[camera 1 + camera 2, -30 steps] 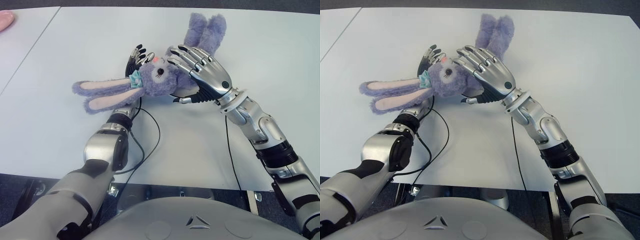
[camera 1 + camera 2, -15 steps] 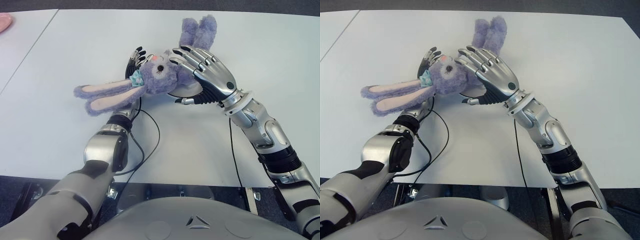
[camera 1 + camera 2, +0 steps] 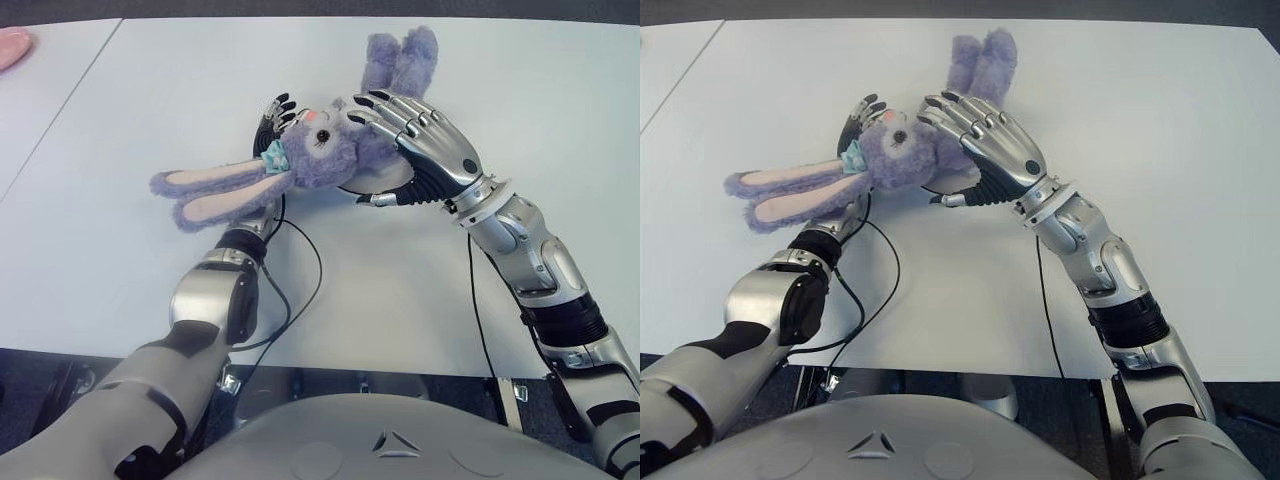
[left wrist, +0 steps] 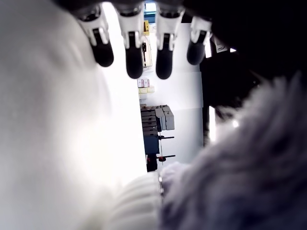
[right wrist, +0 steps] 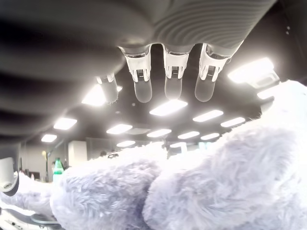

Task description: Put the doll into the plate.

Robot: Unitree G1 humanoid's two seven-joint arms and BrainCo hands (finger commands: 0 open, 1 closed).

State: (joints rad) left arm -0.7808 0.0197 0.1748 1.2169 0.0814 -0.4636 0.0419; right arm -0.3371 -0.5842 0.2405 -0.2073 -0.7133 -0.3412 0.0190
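The doll (image 3: 325,150) is a purple plush rabbit with long pink-lined ears (image 3: 205,192) and a teal bow, lying crosswise over the white table (image 3: 450,60). My right hand (image 3: 420,145) covers its body from the right, with fingers curved over the fur (image 5: 201,191) and the thumb underneath. My left hand (image 3: 274,112) is behind the head; its straight fingers (image 4: 132,52) stick out past it, and fur presses on the palm. A pale rounded patch (image 3: 380,178) shows under the right palm; I cannot tell what it is. A pink plate (image 3: 12,45) peeks in at the far left corner.
A seam (image 3: 60,110) divides the white table from a second tabletop on the left, where the pink plate sits. Black cables (image 3: 300,270) run from both wrists across the near part of the table. The near edge (image 3: 400,375) lies close to my torso.
The right hand and forearm have shifted a little to the right while staying on the doll. The doll's feet moved slightly to the left. The left hand stays behind the head.
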